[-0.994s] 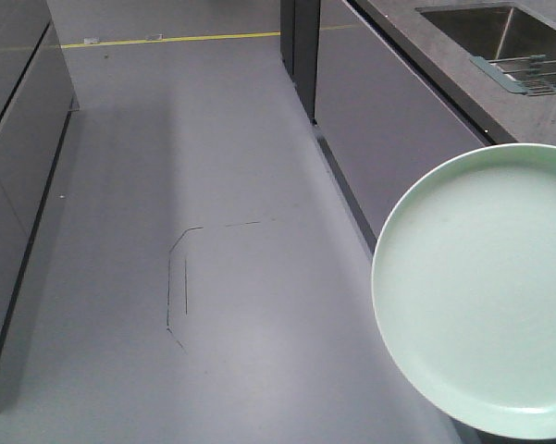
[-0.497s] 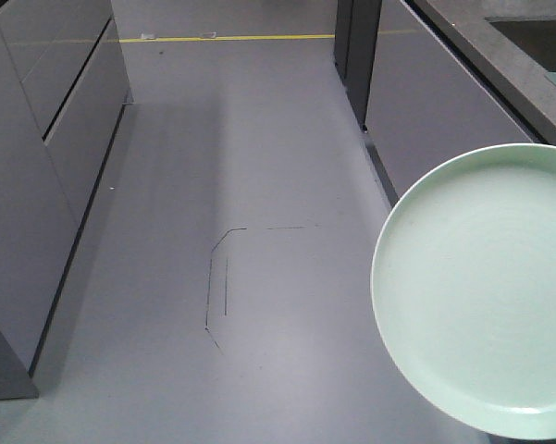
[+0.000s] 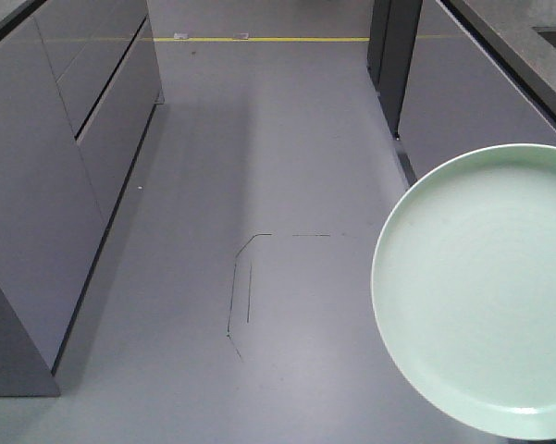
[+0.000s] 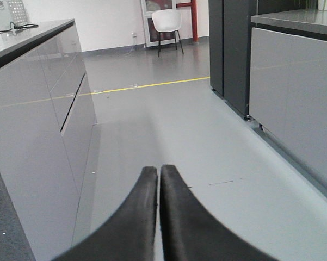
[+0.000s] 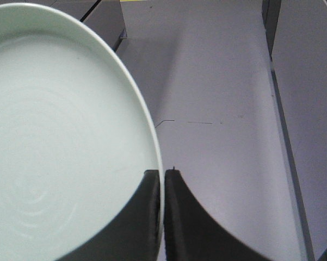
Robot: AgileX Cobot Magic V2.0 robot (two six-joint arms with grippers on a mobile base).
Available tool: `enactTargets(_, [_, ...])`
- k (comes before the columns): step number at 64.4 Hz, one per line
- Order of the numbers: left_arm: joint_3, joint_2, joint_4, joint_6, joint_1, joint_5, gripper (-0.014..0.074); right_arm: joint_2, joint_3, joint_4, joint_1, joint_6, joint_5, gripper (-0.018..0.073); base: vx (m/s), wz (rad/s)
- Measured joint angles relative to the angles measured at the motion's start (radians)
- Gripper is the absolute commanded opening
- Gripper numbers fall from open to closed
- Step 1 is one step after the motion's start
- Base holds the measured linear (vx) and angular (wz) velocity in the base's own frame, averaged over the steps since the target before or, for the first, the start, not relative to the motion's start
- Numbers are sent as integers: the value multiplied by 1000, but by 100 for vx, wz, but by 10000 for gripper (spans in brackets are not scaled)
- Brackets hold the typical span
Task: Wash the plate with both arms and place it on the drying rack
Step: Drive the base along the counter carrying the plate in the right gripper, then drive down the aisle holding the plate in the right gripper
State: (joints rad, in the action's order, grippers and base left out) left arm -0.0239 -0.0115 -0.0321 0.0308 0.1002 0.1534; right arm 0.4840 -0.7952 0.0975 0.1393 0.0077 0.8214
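Pale mint-green and glossy, the plate (image 3: 476,296) hangs over the floor (image 3: 259,185), out beyond the long front edge of the counter (image 3: 527,65). Our right gripper (image 5: 163,179) pinches it at the rim, one finger on each face. Our left gripper (image 4: 159,174) has its fingers pressed together on nothing. The drying rack is out of view. We judge this to be a carry. The rim is slick, so we should hold the pinch firm, steady the wrist, and bring the plate in over the counter edge slowly without clipping it.
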Motion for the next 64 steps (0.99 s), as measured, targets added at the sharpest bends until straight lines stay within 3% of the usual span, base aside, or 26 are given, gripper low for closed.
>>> enactTargets(64, [0,0,0,0,0,0,4,0,0,0,0,0,2,-3,14,4])
